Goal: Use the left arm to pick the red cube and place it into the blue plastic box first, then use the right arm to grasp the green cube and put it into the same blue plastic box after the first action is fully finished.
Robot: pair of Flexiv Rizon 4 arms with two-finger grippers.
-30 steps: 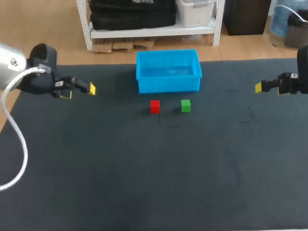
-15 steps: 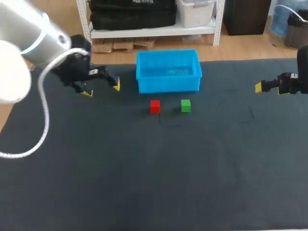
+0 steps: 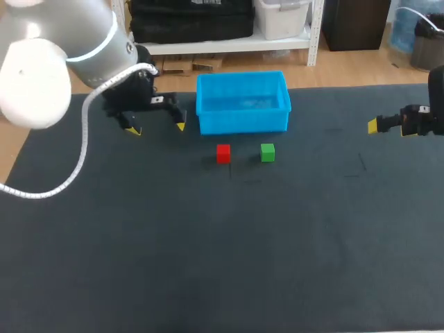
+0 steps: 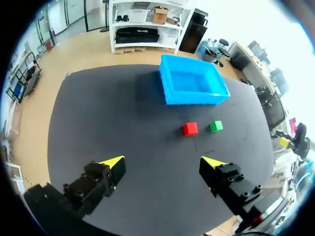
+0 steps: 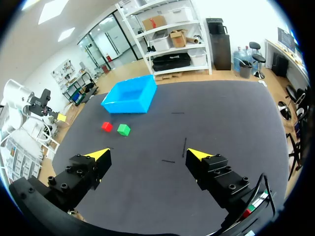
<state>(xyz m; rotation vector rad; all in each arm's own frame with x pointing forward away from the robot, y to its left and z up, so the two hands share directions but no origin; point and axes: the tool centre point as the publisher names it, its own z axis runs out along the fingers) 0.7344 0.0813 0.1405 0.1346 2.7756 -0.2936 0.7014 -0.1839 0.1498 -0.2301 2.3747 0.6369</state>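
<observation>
The red cube (image 3: 223,153) and the green cube (image 3: 268,152) sit side by side on the dark mat, just in front of the blue plastic box (image 3: 243,122). My left gripper (image 3: 157,127) hovers open and empty, left of the box and to the rear left of the red cube. In the left wrist view the red cube (image 4: 190,129), green cube (image 4: 215,126) and box (image 4: 192,98) lie well ahead of the open gripper (image 4: 162,162). My right gripper (image 3: 388,127) stands open and empty at the right edge, far from the green cube (image 5: 123,130), red cube (image 5: 107,126) and box (image 5: 123,107).
The dark mat (image 3: 229,243) covers the whole table. The blue box looks empty inside. A white cable (image 3: 76,159) loops down from my left arm over the mat's left side. Faint short marks lie on the mat right of the cubes.
My left arm has swung in from the left edge toward the blue box, its gripper now close beside the box's left wall. The right arm and both cubes have not moved.
</observation>
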